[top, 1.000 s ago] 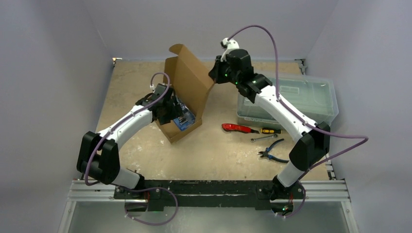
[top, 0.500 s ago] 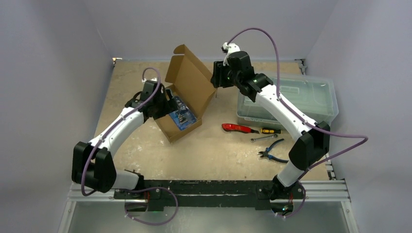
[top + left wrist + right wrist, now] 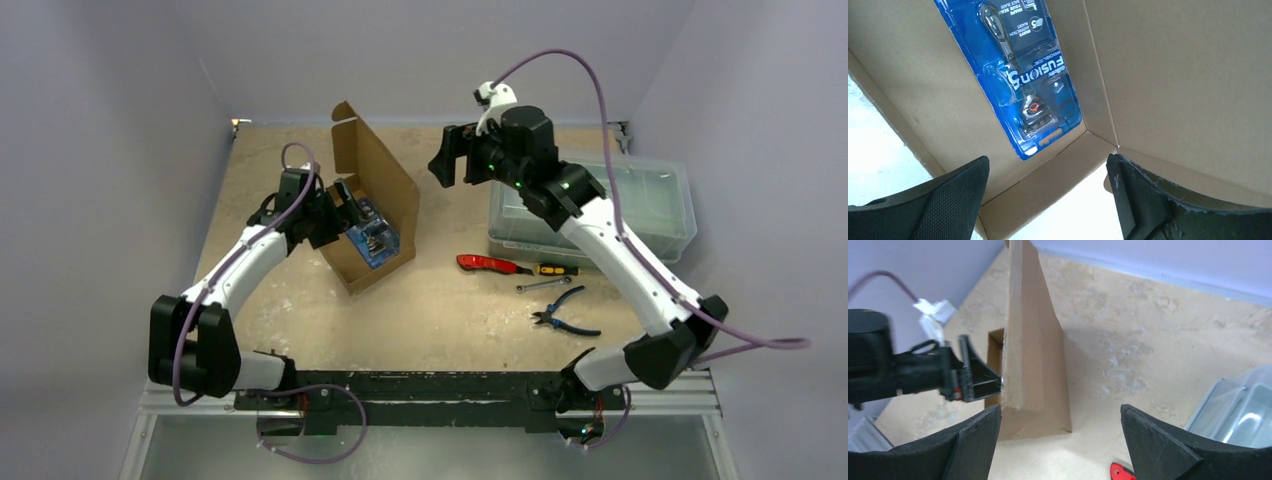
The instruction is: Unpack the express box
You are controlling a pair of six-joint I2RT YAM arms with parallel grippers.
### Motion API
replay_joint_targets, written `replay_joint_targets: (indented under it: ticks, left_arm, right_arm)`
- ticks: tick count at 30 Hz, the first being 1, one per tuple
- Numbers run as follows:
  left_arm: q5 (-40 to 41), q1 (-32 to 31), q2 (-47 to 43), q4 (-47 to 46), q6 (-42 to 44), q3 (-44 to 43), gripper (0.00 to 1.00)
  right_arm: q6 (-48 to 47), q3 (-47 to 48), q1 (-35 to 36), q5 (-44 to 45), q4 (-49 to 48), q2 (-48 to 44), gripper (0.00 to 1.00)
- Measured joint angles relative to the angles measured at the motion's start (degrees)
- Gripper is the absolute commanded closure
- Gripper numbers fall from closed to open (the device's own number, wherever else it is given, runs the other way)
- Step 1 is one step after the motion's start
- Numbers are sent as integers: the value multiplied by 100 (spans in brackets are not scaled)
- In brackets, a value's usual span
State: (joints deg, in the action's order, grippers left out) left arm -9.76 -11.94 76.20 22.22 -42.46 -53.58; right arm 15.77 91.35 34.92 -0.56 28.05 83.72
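Observation:
The brown express box lies on the table left of centre, its flap lid standing upright. Inside lies a blue razor blister pack, label up in the left wrist view. My left gripper is open just over the box's left wall, with nothing between its fingers. My right gripper hangs open in the air to the right of the lid, apart from it. The right wrist view shows the lid edge-on beyond that gripper, with the left gripper behind it.
A clear plastic lidded bin stands at the right, under the right arm. In front of it lie a red utility knife, a screwdriver, a wrench and blue-handled pliers.
My right gripper let go of the lid, opened and drew back to the right. The lid swung more upright to the left. My left gripper opened wider and shifted slightly left.

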Motion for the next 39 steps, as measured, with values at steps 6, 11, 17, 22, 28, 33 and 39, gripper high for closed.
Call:
replay_joint_targets:
  ticks: [6,11,17,22,28,33,39]
  left_arm:
    - [85,-15,520,269,-219,-275,10]
    - [525,-190,804,662,-452,-656,9]
    - [1073,-457,1276,951,-640,-1119,10]
    - [1276,-553,1316,1054,-721,-1139,11]
    - [1397,-577,1311,1167,-752,-1259,10]
    - [1451,-577,1292,1211,-752,-1259,10]
    - [1451,-577,1290,1224,-748,-1259,10]
  right_arm:
    - [87,-553,0,-42,-87,-1056,1]
    - [205,-1239,0,-44,-109,-1880,1]
    - [192,-1591,7,-144,-160,-2238,1]
    - [-17,-1773,595,-199,-584,-1904,1]
    - [-398,-1941,1628,-26,-1443,-1150,10]
    - [-684,-1408,2011,778,-1657,-72,21]
    - [-833,-782,2424,1886,-1692,785,41]
